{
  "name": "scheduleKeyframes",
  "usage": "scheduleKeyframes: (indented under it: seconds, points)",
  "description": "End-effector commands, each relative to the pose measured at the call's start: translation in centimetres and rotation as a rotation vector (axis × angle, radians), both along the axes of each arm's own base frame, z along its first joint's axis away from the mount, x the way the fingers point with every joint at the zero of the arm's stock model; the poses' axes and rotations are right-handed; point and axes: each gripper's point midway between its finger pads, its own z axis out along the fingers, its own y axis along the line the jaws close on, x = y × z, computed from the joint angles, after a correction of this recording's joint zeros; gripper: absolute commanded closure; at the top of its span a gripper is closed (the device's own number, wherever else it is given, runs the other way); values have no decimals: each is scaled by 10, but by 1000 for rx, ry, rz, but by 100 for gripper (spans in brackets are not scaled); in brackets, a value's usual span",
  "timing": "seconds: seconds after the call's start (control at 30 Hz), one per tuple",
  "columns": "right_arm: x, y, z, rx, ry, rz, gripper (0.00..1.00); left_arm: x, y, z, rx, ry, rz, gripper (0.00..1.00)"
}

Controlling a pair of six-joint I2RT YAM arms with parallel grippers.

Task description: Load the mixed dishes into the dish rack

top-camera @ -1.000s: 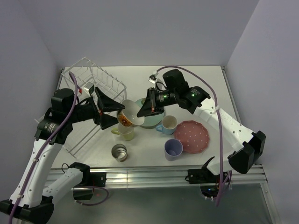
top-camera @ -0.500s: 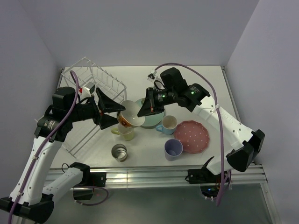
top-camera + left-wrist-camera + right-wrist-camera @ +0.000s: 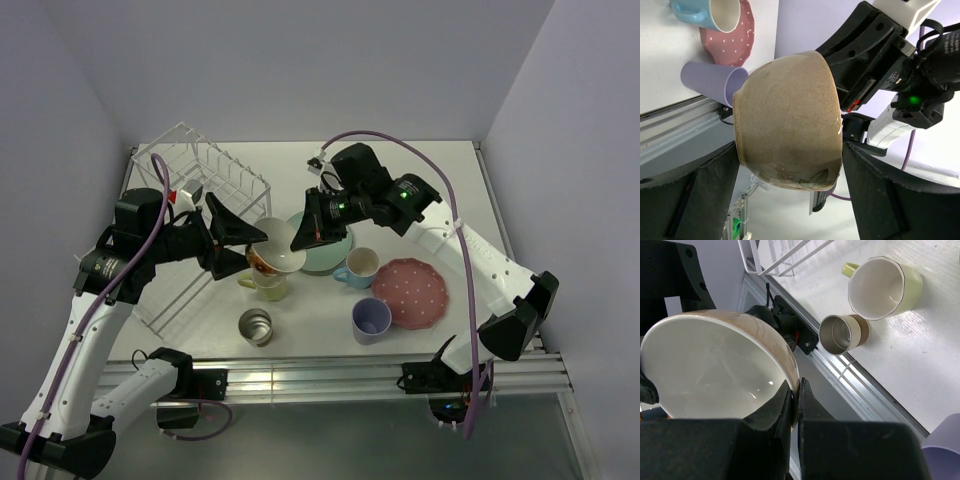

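Mid-air handover at centre frame: my right gripper is pinched on the rim of the cream bowl, holding it tilted above the yellow mug. My left gripper straddles the bowl's body with jaws spread wide, one finger by the rim and one by the foot. Whether they bear on it I cannot tell. The step in hand, as I judge it, is passing the bowl from right to left. The next move calls for the left jaws to clamp firmly before the right lets go, then a swing toward the white dish rack in the upper left of the frame.
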Motion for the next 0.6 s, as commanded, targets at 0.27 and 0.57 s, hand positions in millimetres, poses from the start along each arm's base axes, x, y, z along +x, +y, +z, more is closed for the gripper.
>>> scheduleKeyframes:
  seconds: [0.27,0.57]
  points:
    - [-2,8,18,56,-51,19,100,-3,0,26,-26,-111,-15,23]
    - [1,7,19,30,-68,29,100,-5,2,19,-8,-110,-12,58]
